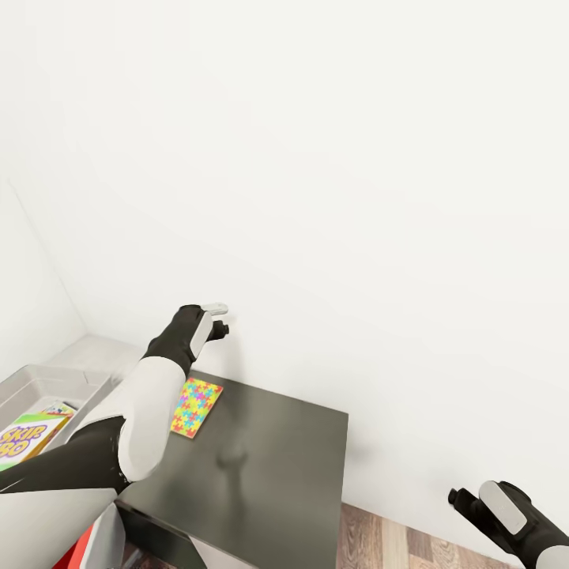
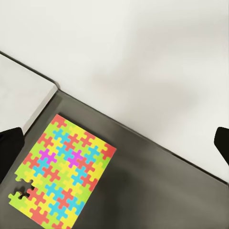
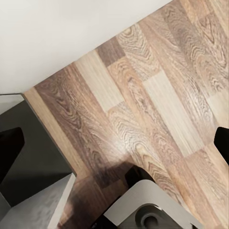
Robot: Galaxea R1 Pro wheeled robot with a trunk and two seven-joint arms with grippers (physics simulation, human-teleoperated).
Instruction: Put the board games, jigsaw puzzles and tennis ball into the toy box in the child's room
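A jigsaw puzzle (image 1: 196,407) lies flat on the dark grey side unit (image 1: 269,466), left of centre in the lower half of the head view, near the unit's back edge by the wall. It is a thin rectangular mat of interlocking red, yellow, green, blue and magenta pieces with knobbly edges; in the left wrist view (image 2: 64,174), at the lower left of the frame, 1 corner piece sits slightly apart from the rest. The unit's top is smooth, matte and faintly reflective, with square corners. At its left it meets the pale grey-white table (image 1: 95,352), which stands higher.

At the lower left edge of the head view the toy box (image 1: 43,386), a shallow light grey tray with sloping walls, rests on the table and holds the SKIP-BO box (image 1: 28,441), a flat printed carton in white, green and red.

The left gripper (image 1: 221,324) hangs above the unit's back edge, over the puzzle and clear of it; the left wrist view shows its 2 dark fingertips (image 2: 9,145) at opposite edges of the frame, spread wide and holding nothing. The right gripper (image 1: 466,506) sits at the lower right, over wood-grain plank floor (image 3: 157,100); its fingertips (image 3: 10,145) are likewise far apart and empty.

The wall (image 1: 316,158) is plain, smooth white.
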